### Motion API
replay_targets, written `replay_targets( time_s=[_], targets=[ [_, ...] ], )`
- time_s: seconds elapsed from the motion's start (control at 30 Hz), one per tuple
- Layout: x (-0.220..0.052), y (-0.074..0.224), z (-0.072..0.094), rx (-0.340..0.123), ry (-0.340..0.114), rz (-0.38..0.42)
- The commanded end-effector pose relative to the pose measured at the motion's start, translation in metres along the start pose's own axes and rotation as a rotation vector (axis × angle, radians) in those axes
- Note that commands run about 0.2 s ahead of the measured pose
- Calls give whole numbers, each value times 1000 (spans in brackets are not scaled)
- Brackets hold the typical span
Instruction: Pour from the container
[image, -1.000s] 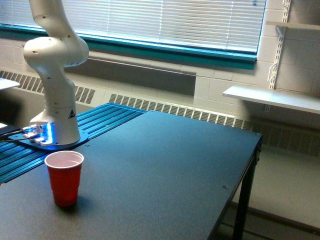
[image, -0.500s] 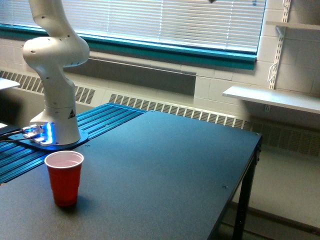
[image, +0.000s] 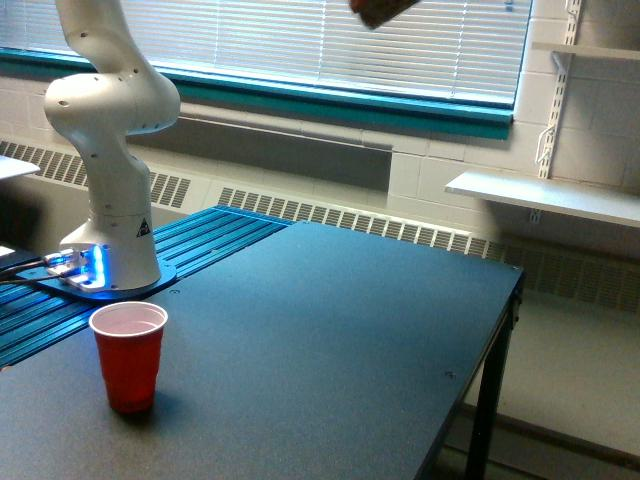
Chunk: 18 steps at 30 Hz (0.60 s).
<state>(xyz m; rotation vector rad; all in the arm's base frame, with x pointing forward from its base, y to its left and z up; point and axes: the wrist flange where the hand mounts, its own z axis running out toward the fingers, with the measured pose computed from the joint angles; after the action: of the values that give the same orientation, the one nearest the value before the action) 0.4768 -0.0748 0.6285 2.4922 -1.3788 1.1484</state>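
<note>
Newly dipping into view at twelve o'clock, the container (image: 379, 11) shows only a brown, tilted bottom; gripper's grasp unseeable.

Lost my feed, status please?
Gripper out of frame. Brown container just entering at top edge, far from red cup. Table between them bare.

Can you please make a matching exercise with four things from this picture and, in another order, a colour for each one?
Things:
1. cup
2. robot arm base
3. table
4. window sill band

Colours:
A. white
B. teal
C. red
D. dark grey

Pairs: 1-C, 2-A, 3-D, 4-B
</note>
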Motion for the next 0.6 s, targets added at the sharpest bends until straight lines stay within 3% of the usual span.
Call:
replay_targets(
  time_s=[0.03, 0.6],
  targets=[
    [2, 24, -1, -41, 22, 55],
    [-15, 97, 5, -156, 24, 129]
  ],
)
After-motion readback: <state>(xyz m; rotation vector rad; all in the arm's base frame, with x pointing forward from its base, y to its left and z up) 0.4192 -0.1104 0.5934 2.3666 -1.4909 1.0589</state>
